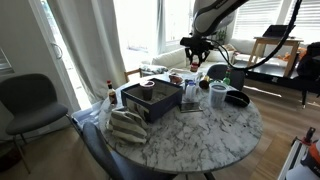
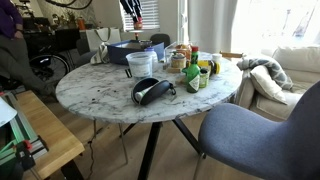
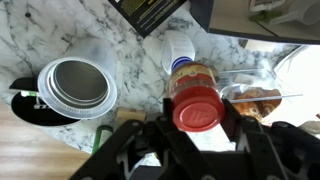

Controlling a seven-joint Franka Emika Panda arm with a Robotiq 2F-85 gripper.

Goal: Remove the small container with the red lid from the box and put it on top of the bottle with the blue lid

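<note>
The end effector (image 3: 197, 114) is clamped on the red-lidded container (image 3: 197, 104), held above the marble surface (image 3: 105, 35).

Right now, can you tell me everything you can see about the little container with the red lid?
In the wrist view, the small container shows mostly its round red lid, smooth and shiny like plastic, facing the camera. An amber, labelled part just beyond the lid is probably its body. The jaws of the gripper sit tight against both sides of the lid, seemingly holding it over the marble table.
</note>
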